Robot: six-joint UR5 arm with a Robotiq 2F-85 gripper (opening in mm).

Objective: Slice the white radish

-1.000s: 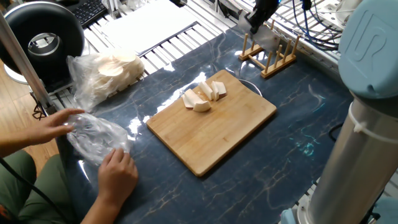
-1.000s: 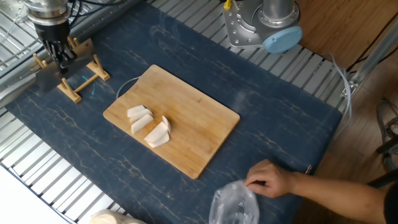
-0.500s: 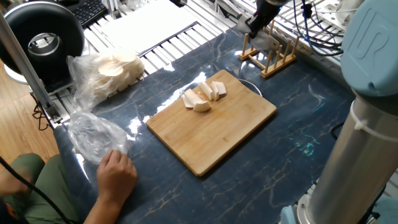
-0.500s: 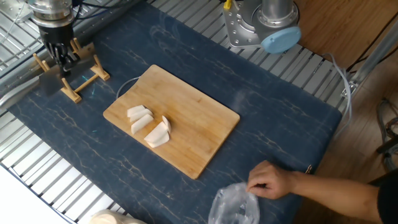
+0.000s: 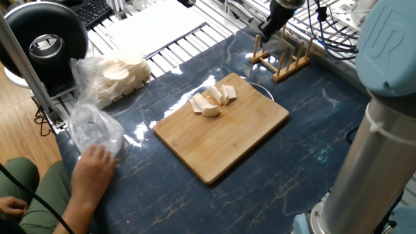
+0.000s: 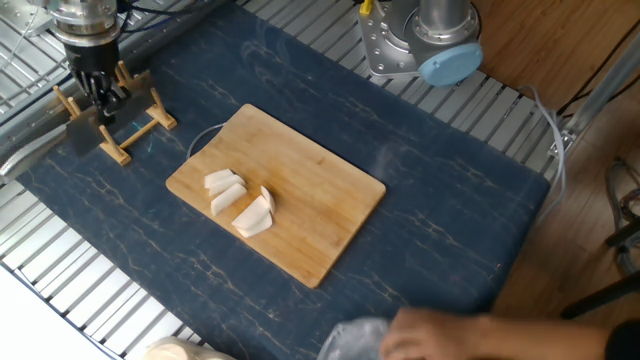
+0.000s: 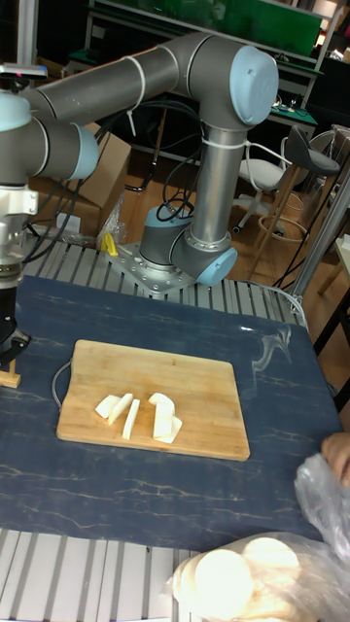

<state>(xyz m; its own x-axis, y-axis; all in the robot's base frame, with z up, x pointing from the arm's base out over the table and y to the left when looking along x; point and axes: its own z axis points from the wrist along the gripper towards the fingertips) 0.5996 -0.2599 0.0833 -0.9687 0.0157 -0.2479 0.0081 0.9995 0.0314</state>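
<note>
— White radish [image 5: 214, 99] first: where did it lie?

— It lay in several cream-white wedges on the wooden cutting board [image 5: 224, 133], close together toward the board's far corner as one fixed view had it, none of them over the edge.

— And nearer than the board?

— At the near edge of the dark marbled table mat [image 5: 305, 149], a person's hand [image 5: 93, 170] rested against a crumpled clear plastic bag [image 5: 94, 128]. A little farther along that left side sat a second bag of pale round slices [image 5: 117, 76], wrapped in clear plastic.

— What about the arm?

— Its gripper [image 6: 97, 88] stood well apart from the radish, down at the wooden rack [image 6: 135, 128] near the mat's far corner. A flat grey blade [image 6: 82, 131] showed between the rack's pegs, below the fingers.

— Open or closed?

— Closed; the fingers were dark and small against the rack, and they held the blade's handle.
</note>
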